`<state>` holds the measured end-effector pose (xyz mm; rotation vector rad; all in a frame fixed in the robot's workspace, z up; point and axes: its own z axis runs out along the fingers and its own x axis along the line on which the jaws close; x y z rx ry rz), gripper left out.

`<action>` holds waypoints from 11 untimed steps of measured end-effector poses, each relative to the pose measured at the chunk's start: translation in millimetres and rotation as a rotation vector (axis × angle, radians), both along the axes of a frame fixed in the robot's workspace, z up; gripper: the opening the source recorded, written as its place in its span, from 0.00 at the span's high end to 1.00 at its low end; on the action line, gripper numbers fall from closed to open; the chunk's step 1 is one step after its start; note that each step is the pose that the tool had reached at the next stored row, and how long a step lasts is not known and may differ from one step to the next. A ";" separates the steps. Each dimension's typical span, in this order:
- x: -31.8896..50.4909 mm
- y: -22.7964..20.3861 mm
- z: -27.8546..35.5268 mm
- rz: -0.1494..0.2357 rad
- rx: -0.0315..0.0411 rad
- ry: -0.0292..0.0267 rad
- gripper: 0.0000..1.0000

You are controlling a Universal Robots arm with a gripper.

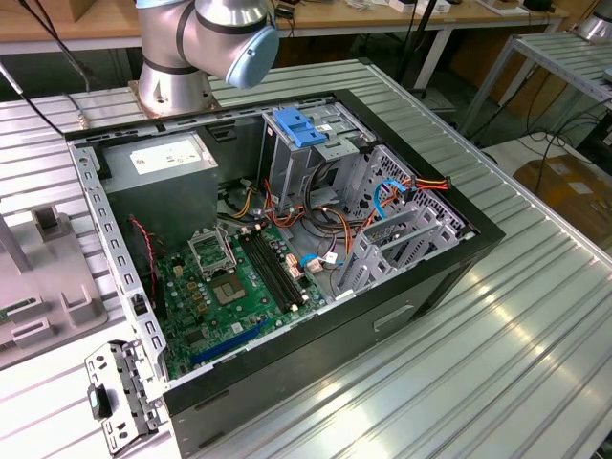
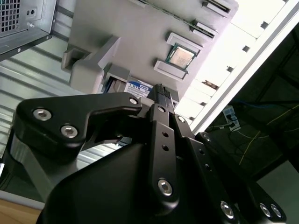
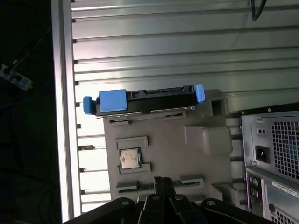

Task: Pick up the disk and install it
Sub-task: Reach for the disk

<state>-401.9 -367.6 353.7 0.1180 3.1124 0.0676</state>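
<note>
Exterior view, case: the open computer case (image 1: 316, 368) fills the middle. Its motherboard (image 1: 239, 277) is at seven o'clock and its metal drive cage (image 1: 402, 239) at three o'clock.
Exterior view, surroundings: the robot arm (image 1: 206, 38) rises at eleven o'clock. A grey fixture block (image 1: 57, 306) sits at nine o'clock, just beside the case.
First wrist view, disk: the disk (image 3: 145, 101) stands on its long edge in a slot at the fixture's far edge, with blue carrier rails at both ends.
First wrist view, gripper: the gripper (image 3: 161, 179) hangs apart from the disk, fingers pressed together and holding nothing. A processor chip (image 3: 130, 158) lies between the two.
Second wrist view: the closed fingertips line up in front of the disk's white label, without touching it.
Handling: probably stiff, dense for its size, smooth-faced and sensitive to shock.
Grip: pinching across the two flat faces near mid-length looks best, clear of the connector edge.
</note>
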 end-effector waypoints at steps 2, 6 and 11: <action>-0.1 0.3 -2.5 0.000 0.0000 0.0000 0.89; -1.5 2.4 -6.4 0.000 -0.0001 0.0002 0.89; -1.8 15.5 -9.7 0.000 0.0000 0.0000 0.89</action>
